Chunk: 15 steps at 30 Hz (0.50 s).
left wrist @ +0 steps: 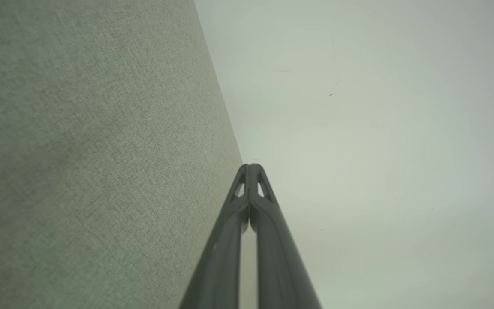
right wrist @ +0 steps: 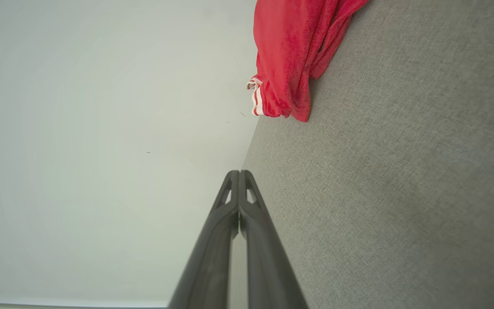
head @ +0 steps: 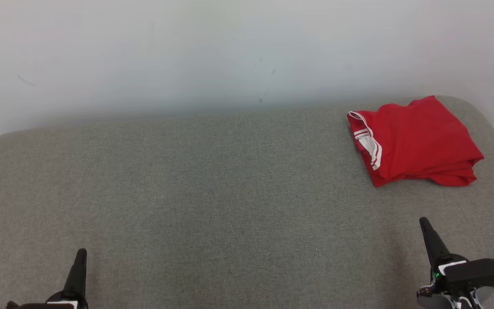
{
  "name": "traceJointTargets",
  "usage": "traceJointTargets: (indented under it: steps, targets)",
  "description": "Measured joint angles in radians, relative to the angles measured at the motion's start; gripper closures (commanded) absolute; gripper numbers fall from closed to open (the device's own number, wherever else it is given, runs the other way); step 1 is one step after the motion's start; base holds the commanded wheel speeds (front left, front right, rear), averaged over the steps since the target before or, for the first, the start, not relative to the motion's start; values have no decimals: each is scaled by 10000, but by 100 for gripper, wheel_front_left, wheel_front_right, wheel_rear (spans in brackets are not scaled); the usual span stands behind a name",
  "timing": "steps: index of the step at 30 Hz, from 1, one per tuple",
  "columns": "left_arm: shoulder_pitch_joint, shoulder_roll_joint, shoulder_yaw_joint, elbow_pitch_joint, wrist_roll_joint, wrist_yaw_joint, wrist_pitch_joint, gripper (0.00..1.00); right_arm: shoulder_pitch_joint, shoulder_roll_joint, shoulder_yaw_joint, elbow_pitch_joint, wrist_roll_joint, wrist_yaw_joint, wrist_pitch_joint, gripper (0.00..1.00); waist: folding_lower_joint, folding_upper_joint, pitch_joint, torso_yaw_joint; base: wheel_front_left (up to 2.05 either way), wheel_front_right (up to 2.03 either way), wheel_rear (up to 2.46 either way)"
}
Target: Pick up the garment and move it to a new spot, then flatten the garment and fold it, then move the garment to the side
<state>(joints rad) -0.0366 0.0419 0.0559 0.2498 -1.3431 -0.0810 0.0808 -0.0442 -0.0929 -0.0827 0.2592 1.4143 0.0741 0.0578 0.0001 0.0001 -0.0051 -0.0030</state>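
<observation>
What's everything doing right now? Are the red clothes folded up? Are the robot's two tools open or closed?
red garment: folded, a bit rumpled along its near edge, lying on the far right of the cushion, nothing touching it.
left tool: shut, holding nothing, at the near left.
right tool: shut, holding nothing, at the near right, apart from the garment.
grey cushion: smooth, with the garment resting on it.

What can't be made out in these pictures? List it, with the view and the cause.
1. Garment, head view: folded; its own top layer hides the inner layers and what kind it is.
2. Garment, right wrist view: upper part cut off by the top edge.
3. Left pincer, head view: base cut off by the bottom edge.
4. Right pincer, head view: wrist runs off the lower right corner.
</observation>
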Motion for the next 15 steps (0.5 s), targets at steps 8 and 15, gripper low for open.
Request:
traceJointTargets:
  steps: [8,15]
  targets:
    - [-154,-10,201,244,-1243,-180,174,100,-148,224,-245,201,895,232,251,100,0,0,35,15,0,0,0]
    - [-404,-23,318,391,-2318,-397,305,100,-314,414,-470,337,1661,407,502,100,0,0,66,28,0,0,0]
